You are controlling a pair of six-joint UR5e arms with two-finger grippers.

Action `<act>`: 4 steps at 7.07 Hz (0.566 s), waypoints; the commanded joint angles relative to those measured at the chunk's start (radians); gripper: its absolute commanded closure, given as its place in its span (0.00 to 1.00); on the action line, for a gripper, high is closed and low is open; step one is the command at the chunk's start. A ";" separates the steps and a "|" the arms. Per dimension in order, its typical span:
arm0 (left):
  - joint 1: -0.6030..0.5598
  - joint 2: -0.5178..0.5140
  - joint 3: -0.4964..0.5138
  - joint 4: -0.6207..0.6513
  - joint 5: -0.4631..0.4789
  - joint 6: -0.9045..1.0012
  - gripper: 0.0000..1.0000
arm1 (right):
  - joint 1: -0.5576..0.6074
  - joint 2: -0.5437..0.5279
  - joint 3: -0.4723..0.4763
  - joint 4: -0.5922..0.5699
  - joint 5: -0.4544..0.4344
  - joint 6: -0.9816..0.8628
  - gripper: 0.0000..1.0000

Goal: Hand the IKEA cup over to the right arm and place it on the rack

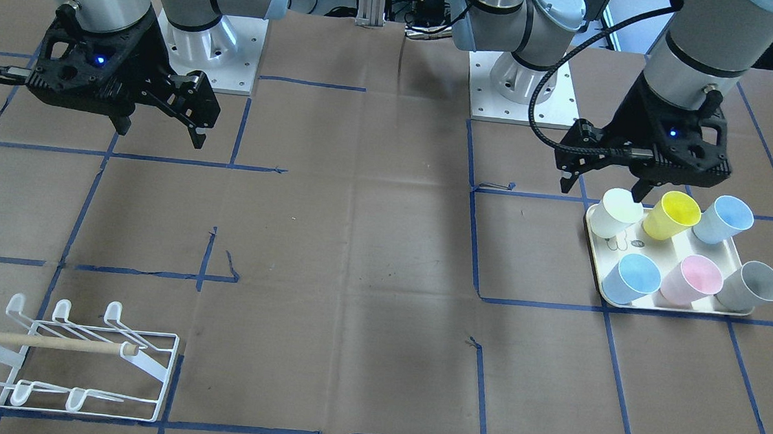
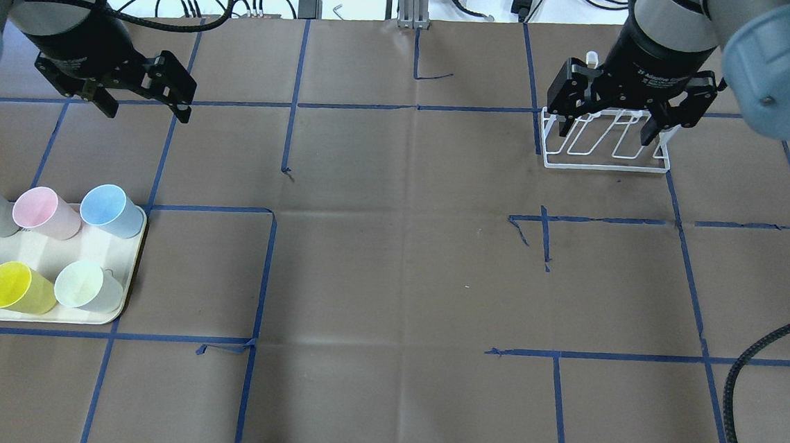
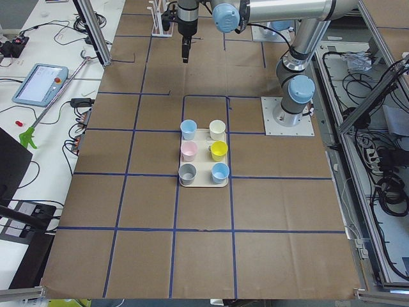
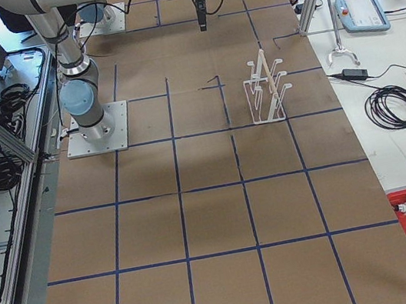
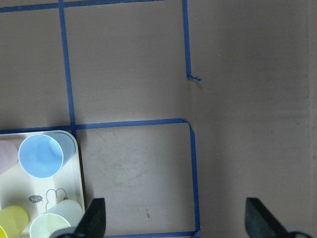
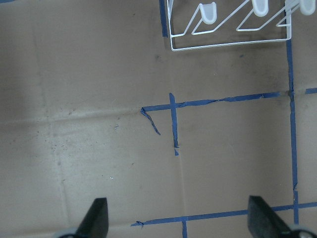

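Six smooth, tapered plastic cups (image 2: 20,287), pastel and yellow, stand mouths-up on a cream tray (image 2: 52,256) with rounded corners. The tray sits on creased brown paper (image 2: 397,284) gridded with blue tape. The white wire rack (image 1: 113,311), with rounded prongs and a pale wooden dowel (image 1: 39,340), stands well apart from it. The left gripper (image 2: 147,110) and right gripper (image 2: 605,135) both gape wide, empty, touching nothing.
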 commanded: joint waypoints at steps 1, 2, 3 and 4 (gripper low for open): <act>0.139 0.031 -0.083 0.035 -0.008 0.054 0.01 | 0.001 0.001 -0.002 0.001 0.000 0.001 0.00; 0.182 0.045 -0.133 0.070 -0.007 0.101 0.01 | -0.001 0.001 -0.002 -0.001 0.000 0.001 0.00; 0.211 0.042 -0.162 0.137 -0.004 0.158 0.01 | -0.001 0.001 -0.002 0.001 0.000 0.001 0.00; 0.233 0.039 -0.185 0.147 -0.005 0.160 0.01 | 0.001 0.001 -0.002 0.001 0.000 0.002 0.00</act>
